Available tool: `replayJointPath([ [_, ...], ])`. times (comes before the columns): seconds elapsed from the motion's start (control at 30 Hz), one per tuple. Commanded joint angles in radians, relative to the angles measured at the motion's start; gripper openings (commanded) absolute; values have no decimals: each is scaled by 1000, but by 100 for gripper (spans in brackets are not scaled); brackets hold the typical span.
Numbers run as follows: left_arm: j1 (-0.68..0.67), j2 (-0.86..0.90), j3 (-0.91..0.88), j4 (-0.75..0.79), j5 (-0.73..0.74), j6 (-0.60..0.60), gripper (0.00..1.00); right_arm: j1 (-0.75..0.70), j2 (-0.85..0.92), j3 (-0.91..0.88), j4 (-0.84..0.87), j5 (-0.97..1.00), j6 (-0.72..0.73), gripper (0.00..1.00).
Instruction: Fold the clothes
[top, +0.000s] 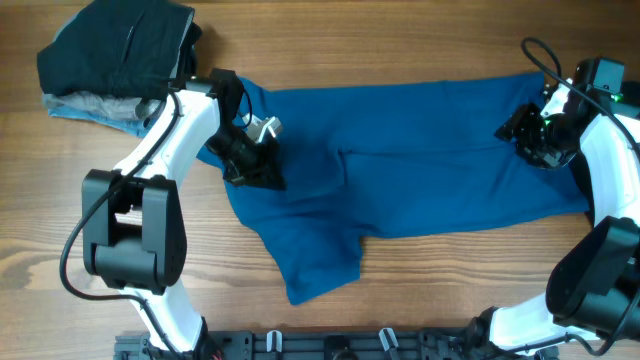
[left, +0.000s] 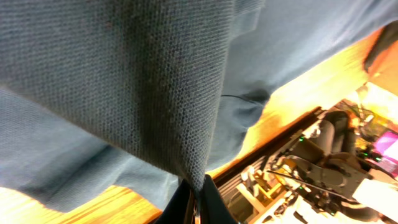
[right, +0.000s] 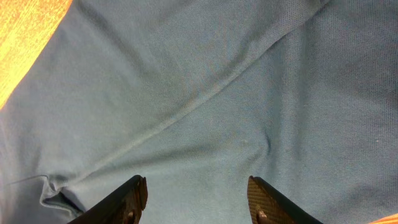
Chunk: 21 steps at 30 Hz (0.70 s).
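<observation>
A blue shirt (top: 420, 160) lies spread across the middle of the wooden table, with a sleeve sticking out toward the front. My left gripper (top: 250, 160) is shut on the shirt's fabric near its left end; in the left wrist view the cloth (left: 155, 81) hangs pinched between the fingers (left: 198, 199). My right gripper (top: 530, 135) is open over the shirt's right end. In the right wrist view its fingers (right: 196, 196) are spread just above flat blue cloth (right: 205, 93), holding nothing.
A stack of folded clothes, dark on top (top: 120, 45) and grey beneath (top: 95, 105), sits at the back left corner. Bare wooden table (top: 450, 280) shows in front of the shirt. A black rail (top: 330, 345) runs along the front edge.
</observation>
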Motion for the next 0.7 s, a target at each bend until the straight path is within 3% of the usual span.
replayJointPath([
  [0.0, -5, -32, 11, 12, -73, -3, 4, -3, -7, -2, 0, -16, 17, 56],
  [0.47, -19, -31, 10, 408, -95, -3, 4, -3, -7, -2, 26, -16, 28, 57],
  [0.67, -18, -23, 9, 590, -209, -3, 5, -3, -7, -2, 51, -17, 27, 57],
])
